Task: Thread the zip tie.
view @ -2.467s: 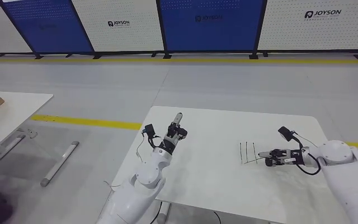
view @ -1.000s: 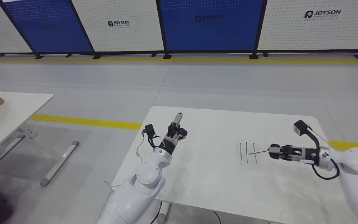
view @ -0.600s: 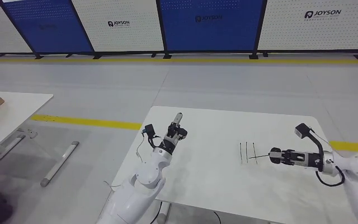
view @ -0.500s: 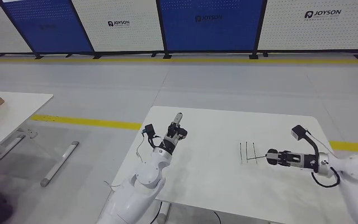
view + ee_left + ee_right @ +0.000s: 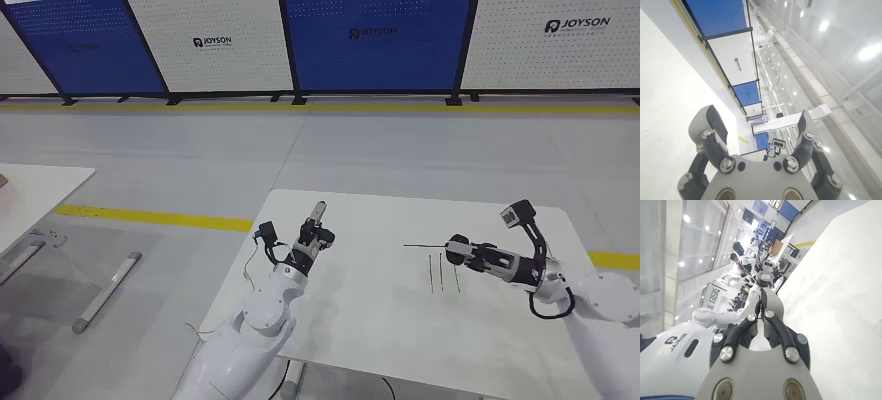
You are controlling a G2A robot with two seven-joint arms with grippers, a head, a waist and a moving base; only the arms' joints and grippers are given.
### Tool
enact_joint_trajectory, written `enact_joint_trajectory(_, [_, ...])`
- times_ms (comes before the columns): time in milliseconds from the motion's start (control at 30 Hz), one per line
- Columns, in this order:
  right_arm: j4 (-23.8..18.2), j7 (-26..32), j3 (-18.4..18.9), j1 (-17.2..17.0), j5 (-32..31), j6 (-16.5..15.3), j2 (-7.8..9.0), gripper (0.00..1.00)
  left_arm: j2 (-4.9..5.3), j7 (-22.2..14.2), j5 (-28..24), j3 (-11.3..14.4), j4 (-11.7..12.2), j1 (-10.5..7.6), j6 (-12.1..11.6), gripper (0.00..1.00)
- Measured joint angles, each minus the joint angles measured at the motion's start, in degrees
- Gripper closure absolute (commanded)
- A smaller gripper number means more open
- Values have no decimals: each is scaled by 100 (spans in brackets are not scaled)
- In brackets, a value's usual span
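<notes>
Right arm swung in from the table's right edge toward the middle, taking the zip tie [image 5: 425,245] with it. The tie's free end now sits left of the spare ties, where before it lay across them. Left arm hasn't budged.

Left to right:
- left gripper [image 5: 316,213]: held up over the left part of the table [image 5: 370,320], pointing away from the robot. Jaws spread wide, nothing between them.
- zip tie: thin dark strip, roughly level, sticking out leftward from the right gripper. It points toward the left gripper but is well apart from it. Looks clear of the tabletop, can't confirm.
- spare ties [image 5: 443,272]: thin dark strips lying flat, side by side, just on the robot's side of the held tie.
- right gripper [image 5: 455,249]: clamped on the tie's right end. Wrist view shows the pads pressed together.
</notes>
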Motion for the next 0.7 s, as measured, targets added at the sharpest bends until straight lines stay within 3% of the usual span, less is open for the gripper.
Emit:
enact_joint_trajectory(267, [-3,27,13,-3,7,0,3,100,0,-28,20,-12,-8,-7,-28,0])
enact_joint_trajectory(400, [-3,26,12,-3,7,0,3,100,5,-452,75,40,-131,-51,12,0])
enact_joint_trajectory(600, [-3,26,12,-3,7,0,3,100,34,-1397,1245,590,-299,-102,322,0])
enact_joint_trajectory(700, [-3,26,12,-3,7,0,3,100,24,-1418,1642,741,-200,-181,510,0])
